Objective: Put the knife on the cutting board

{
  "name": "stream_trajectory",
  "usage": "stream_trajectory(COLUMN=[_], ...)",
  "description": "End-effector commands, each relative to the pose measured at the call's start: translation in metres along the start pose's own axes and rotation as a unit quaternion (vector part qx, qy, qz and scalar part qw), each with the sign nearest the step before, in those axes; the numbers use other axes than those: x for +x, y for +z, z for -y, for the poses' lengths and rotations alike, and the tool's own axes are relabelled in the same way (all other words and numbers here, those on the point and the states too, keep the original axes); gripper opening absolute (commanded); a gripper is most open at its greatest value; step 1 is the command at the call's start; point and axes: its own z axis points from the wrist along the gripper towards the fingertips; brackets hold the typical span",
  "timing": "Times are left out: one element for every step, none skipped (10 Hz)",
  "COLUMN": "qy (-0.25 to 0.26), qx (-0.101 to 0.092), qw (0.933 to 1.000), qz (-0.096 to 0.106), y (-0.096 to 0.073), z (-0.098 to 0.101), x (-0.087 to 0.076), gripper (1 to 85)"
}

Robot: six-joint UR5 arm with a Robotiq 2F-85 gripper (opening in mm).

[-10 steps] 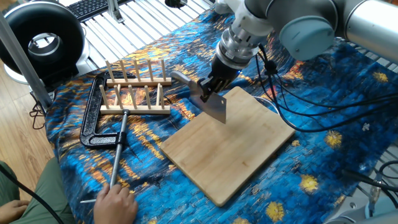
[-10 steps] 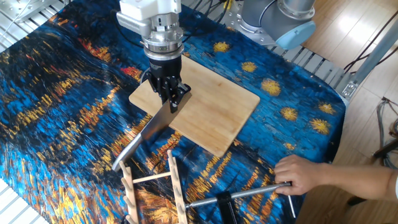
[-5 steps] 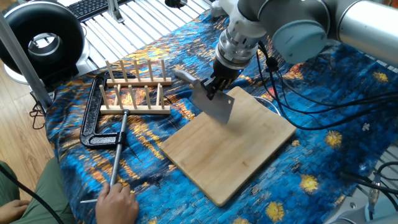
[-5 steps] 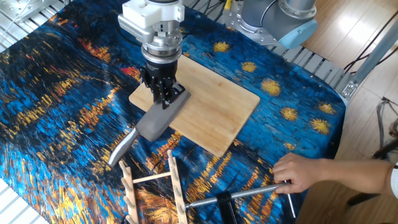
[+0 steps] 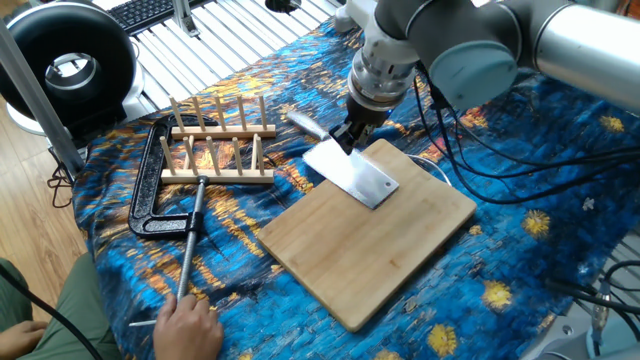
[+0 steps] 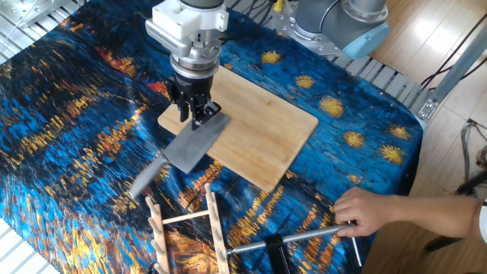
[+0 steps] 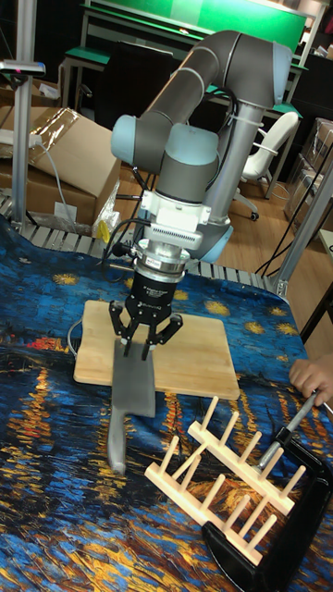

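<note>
The knife (image 5: 352, 172) is held tilted, its broad silver blade across the cutting board's (image 5: 380, 250) corner nearest the rack and its handle out over the blue cloth. In the other fixed view the knife (image 6: 194, 143) hangs over the cutting board's (image 6: 262, 129) near-left edge. My gripper (image 5: 350, 135) hovers right over the blade's handle end, closed, with the blade between the fingers. The tall fixed view shows the gripper (image 7: 139, 344) holding the knife (image 7: 132, 384), which reaches from the cutting board (image 7: 194, 356) toward the camera.
A wooden slatted dish rack (image 5: 215, 145) stands left of the board. A black clamp (image 5: 150, 190) lies beside it, and a person's hand (image 5: 190, 325) holds the clamp's metal rod. Cables (image 5: 450, 170) run past the board's far side.
The knife was held tilted above the board's corner. It has turned to show more of its broad side, and my gripper still holds it.
</note>
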Motion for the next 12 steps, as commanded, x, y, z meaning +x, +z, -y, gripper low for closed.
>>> stream_trajectory(qy=[0.001,0.001,0.001,0.004,0.014,0.021,0.023,0.028,0.033,0.040,0.043,0.045], qx=[-0.003,-0.001,-0.001,-0.002,-0.010,-0.009,-0.008,-0.015,-0.016,-0.016,-0.023,-0.021], qw=[1.0000,1.0000,1.0000,1.0000,0.9999,0.9997,0.9996,0.9993,0.9988,0.9974,0.9962,0.9950], qz=[0.006,0.006,0.006,0.005,-0.001,-0.011,-0.017,-0.022,-0.032,-0.058,-0.073,-0.087], y=[0.003,0.003,0.003,0.002,-0.001,-0.008,-0.015,-0.024,-0.033,-0.049,-0.068,-0.091], z=[0.000,0.000,0.001,0.000,-0.005,-0.007,-0.007,-0.009,-0.011,-0.012,-0.015,-0.015], x=[-0.004,-0.004,-0.004,-0.003,0.000,0.003,0.003,0.003,0.004,0.008,0.006,0.003], gripper=[35.0,35.0,35.0,35.0,35.3,35.0,33.7,33.3,34.3,34.0,33.3,33.0])
